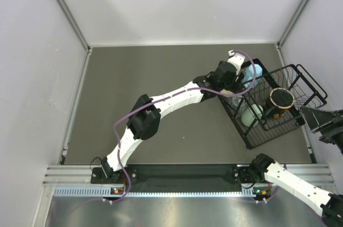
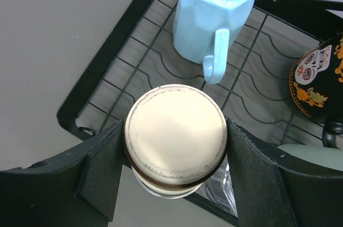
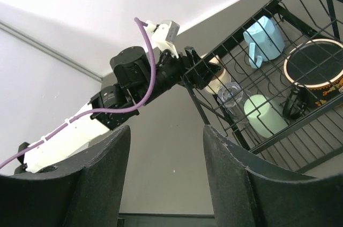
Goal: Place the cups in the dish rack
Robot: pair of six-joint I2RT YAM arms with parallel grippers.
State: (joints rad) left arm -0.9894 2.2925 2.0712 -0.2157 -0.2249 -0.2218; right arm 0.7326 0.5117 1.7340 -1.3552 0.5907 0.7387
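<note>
My left gripper (image 2: 176, 154) is shut on an upside-down cup (image 2: 174, 135) with a cream base and an amber-brown rim, just above the near edge of the black wire dish rack (image 2: 107, 66). Inside the rack, a light blue mug (image 2: 211, 13) stands upside down. A dark mug (image 2: 316, 80) with skull patterns sits under the raised basket, and a mint green tumbler (image 2: 316, 157) and a clear cup (image 2: 222, 184) lie nearby. The top view shows the left gripper (image 1: 230, 81) at the rack's (image 1: 252, 144) left side. My right gripper (image 3: 166, 173) is open and empty, off to the rack's right (image 1: 316, 117).
The rack stands at the table's far right, close to the right wall (image 1: 321, 34). The left arm (image 1: 161, 106) stretches diagonally across the grey tabletop (image 1: 150, 77). A purple cable (image 1: 120, 125) loops along it.
</note>
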